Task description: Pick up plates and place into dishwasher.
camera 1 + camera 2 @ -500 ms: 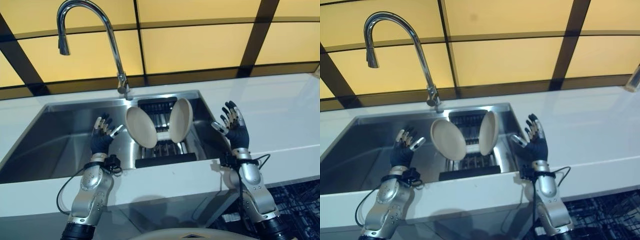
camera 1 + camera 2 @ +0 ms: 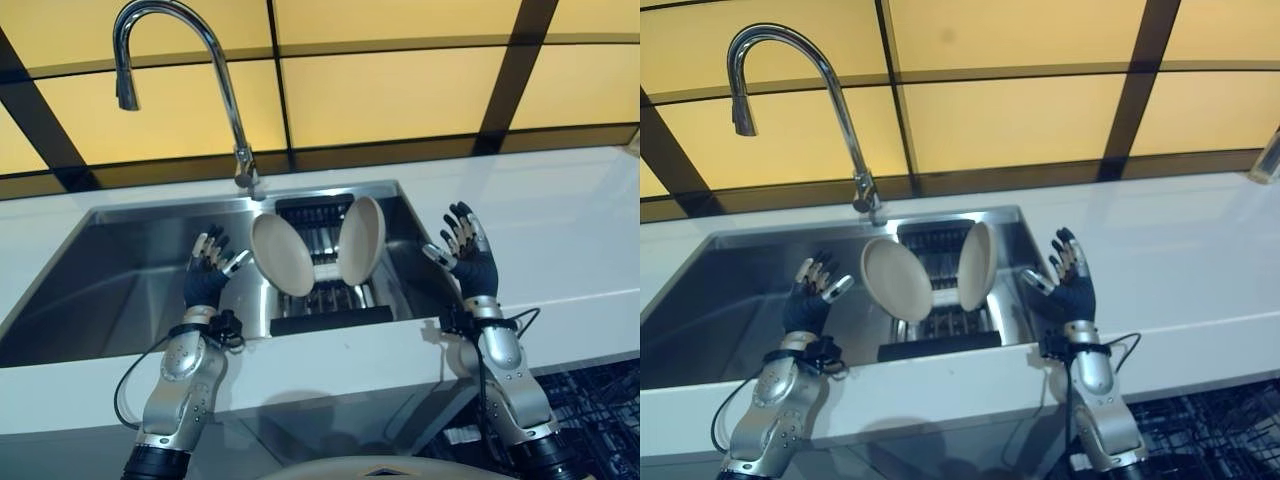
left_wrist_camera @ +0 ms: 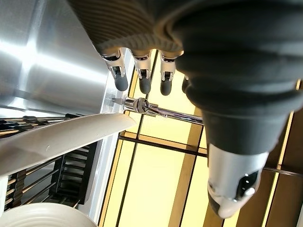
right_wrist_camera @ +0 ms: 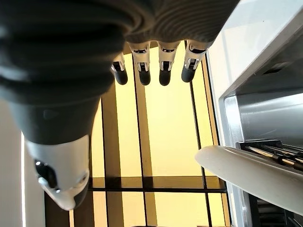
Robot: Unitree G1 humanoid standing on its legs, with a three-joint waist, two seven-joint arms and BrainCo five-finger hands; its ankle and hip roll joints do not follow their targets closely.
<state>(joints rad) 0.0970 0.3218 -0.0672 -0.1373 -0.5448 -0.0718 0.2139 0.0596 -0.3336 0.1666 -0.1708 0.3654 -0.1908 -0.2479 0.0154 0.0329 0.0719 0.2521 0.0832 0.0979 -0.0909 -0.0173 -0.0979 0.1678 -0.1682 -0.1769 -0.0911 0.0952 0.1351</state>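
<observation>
Two beige plates stand on edge in a dark rack (image 2: 330, 300) set in the right part of a steel sink (image 2: 120, 290). The left plate (image 2: 282, 254) leans left and the right plate (image 2: 361, 240) leans right, so their tops splay apart in a V. A tall curved tap (image 2: 200, 60) rises behind the sink, which is let into a white bench (image 2: 560, 230).

Left hand (image 2: 206, 272): raised over the basin just beside the left plate, fingers straight and spread, thumb apart, holding nothing. Its wrist view shows the plate rim (image 3: 61, 137) close past the fingertips, not touching.

Right hand (image 2: 465, 252): raised over the sink's right edge, near the right plate but clear of it, fingers straight, empty. The right plate's rim (image 4: 246, 165) shows beyond it in its wrist view.

Judged step: approach, before any grasp. No plate lifted yet.

To do it well:
- Take one plate at a time; the left hand is nearer its plate.
- Bring thumb to one face and fingers to the other at the upper rim, then pinch.
- Lift straight up out of the rack wires before swinging away, to avoid snagging.
- Keep clear of the second plate; a knock could tip it.
- Smooth glazed surface will likely slip under a shallow pinch; seat the rim deep.
</observation>
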